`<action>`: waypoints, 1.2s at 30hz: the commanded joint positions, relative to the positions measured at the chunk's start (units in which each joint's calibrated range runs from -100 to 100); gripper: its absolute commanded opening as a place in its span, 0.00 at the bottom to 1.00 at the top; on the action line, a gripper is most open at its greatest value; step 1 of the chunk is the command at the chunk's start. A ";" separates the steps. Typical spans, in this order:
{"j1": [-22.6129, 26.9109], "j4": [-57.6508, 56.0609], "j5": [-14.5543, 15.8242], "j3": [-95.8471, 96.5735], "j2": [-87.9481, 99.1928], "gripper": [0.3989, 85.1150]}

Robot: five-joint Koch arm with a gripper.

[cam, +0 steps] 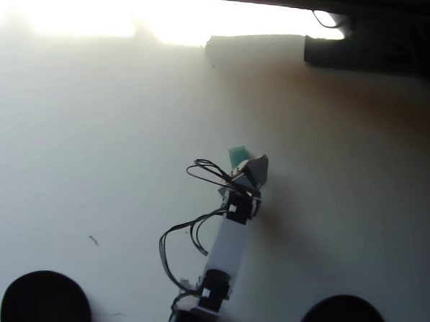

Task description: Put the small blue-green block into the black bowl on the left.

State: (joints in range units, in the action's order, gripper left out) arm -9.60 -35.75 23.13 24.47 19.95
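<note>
The small blue-green block (pixel 237 154) lies on the white table, right at the tip of my gripper (pixel 246 160). The gripper's white jaw covers the block's right side. The other jaw is hidden beneath it, so I cannot tell whether the jaws are closed on the block or only beside it. The arm reaches up from the bottom middle of the overhead view. A black bowl (pixel 45 300) sits at the bottom left, far from the gripper.
A second black bowl (pixel 342 319) sits at the bottom right. Dark equipment (pixel 373 39) lines the top right edge. Strong glare washes out the top left of the table (pixel 94 126). Loose black cables (pixel 178 238) loop left of the arm.
</note>
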 commanded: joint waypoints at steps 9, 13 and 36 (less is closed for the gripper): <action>1.27 0.20 1.12 -3.49 -2.43 0.50; 2.15 0.44 1.90 -4.04 -3.08 0.49; 6.40 -6.21 6.45 -7.00 6.46 0.07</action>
State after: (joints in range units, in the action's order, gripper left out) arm -4.62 -38.54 29.52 19.94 18.18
